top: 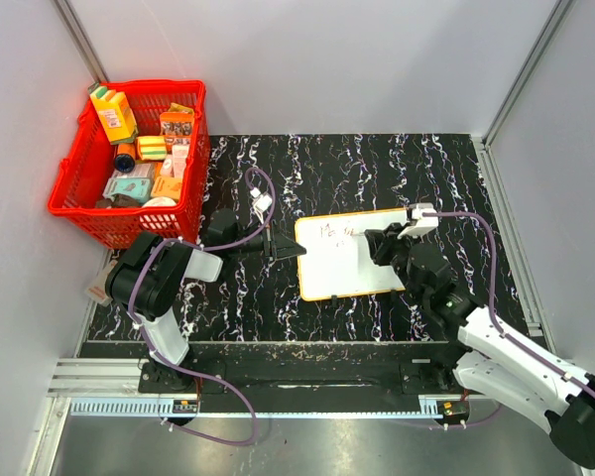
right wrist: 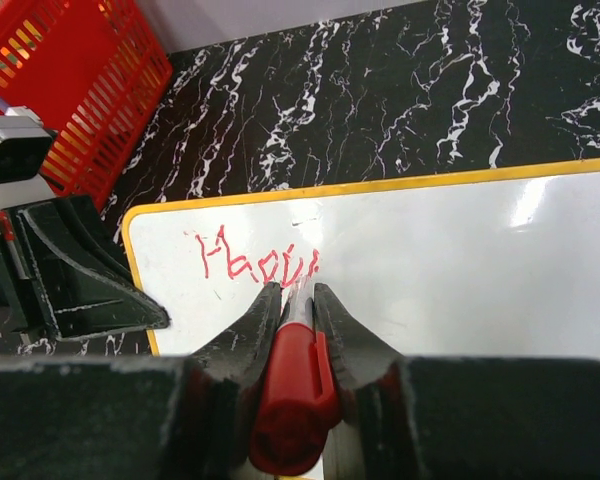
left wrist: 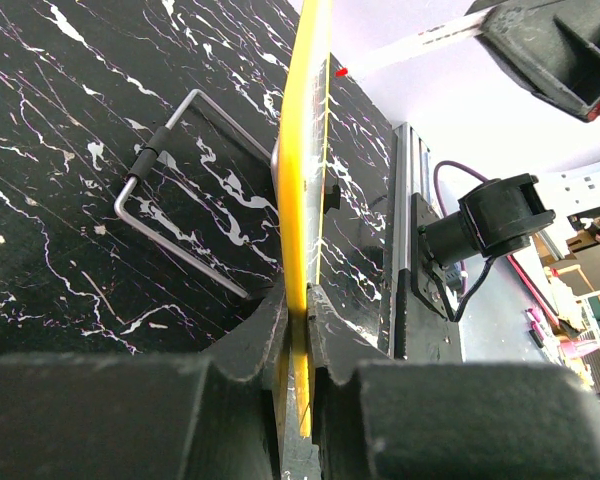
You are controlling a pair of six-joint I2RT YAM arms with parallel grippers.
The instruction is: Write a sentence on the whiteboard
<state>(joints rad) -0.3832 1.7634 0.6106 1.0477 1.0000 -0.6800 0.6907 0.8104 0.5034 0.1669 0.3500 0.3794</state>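
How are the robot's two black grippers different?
The left black gripper clamps the edge of the white, yellow-rimmed whiteboard; the right black gripper clamps a red marker pen. The left sits at the board's left, the right at its right, pen at the red writing. Both are shut.

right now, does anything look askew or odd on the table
The small white board with an orange-yellow rim lies skewed to the black marbled table's edges, its left edge pinched by the left end effector. The red handwritten script looks wobbly. Nothing spilled.
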